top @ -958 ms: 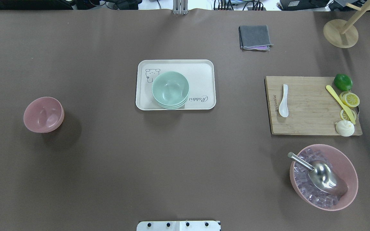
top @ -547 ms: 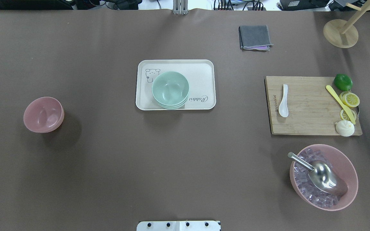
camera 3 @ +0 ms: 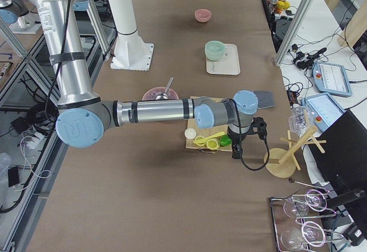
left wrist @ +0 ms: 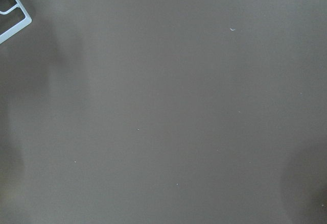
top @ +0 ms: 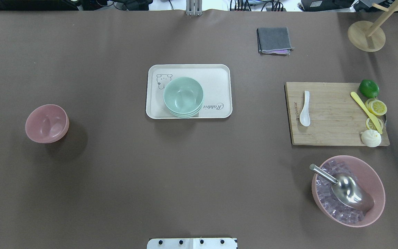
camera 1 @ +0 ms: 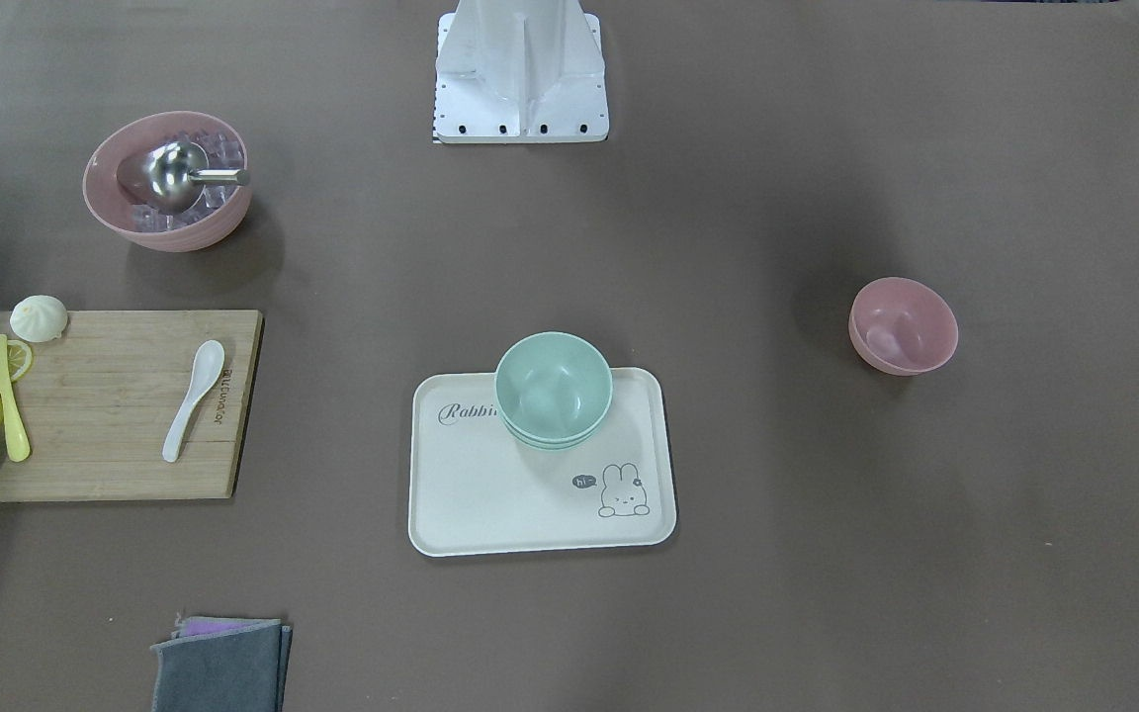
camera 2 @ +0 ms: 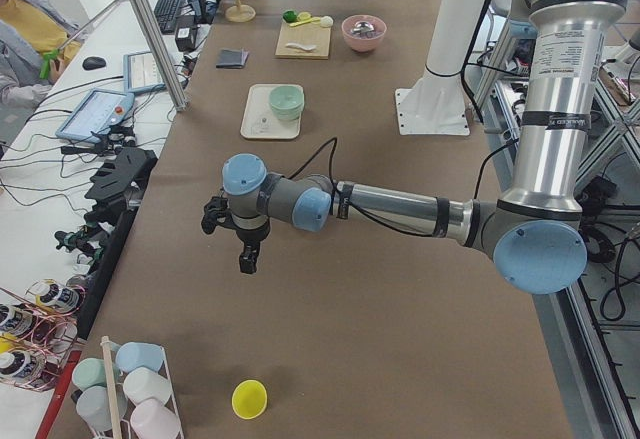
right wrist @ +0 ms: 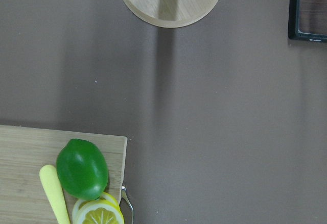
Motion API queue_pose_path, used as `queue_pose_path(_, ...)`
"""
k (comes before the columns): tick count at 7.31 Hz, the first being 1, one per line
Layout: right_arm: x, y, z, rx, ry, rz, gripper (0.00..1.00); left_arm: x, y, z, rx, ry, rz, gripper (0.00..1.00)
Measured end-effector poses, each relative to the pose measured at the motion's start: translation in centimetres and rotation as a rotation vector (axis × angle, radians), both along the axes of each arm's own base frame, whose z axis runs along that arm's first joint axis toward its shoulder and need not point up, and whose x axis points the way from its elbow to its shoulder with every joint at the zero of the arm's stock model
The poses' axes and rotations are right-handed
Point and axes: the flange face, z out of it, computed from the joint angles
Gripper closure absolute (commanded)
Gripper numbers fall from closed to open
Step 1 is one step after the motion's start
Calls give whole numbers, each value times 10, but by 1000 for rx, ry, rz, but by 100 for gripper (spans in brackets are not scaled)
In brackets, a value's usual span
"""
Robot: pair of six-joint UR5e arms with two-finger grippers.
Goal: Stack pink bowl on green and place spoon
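Note:
The small pink bowl (top: 47,123) stands upright and empty on the table's left side; it also shows in the front view (camera 1: 903,325). A stack of green bowls (top: 183,97) sits on a cream tray (top: 219,74) at the middle. A white spoon (top: 305,109) lies on a wooden cutting board (top: 333,114) at the right. My left gripper (camera 2: 245,254) hangs over bare table, well to the left of the pink bowl. My right gripper (camera 3: 236,147) hangs past the board's far right end. I cannot tell whether either is open or shut. Neither wrist view shows fingers.
A large pink bowl (top: 375,180) of ice cubes with a metal scoop (top: 349,188) stands at the front right. A lime (right wrist: 82,169), lemon slices, a yellow knife (top: 365,110) and a bun share the board. A grey cloth (top: 274,40) and a wooden stand (top: 366,36) are at the back.
A dark bit of the right arm at the overhead view's right edge has drawn slightly further out of frame. Nothing on the table has moved.

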Motion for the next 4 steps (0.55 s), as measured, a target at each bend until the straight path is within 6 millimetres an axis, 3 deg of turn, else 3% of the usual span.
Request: queue_pose_path(4, -6, 1, -3, -2, -16, -4, 0, 0, 4, -2, 2, 0, -4, 2)
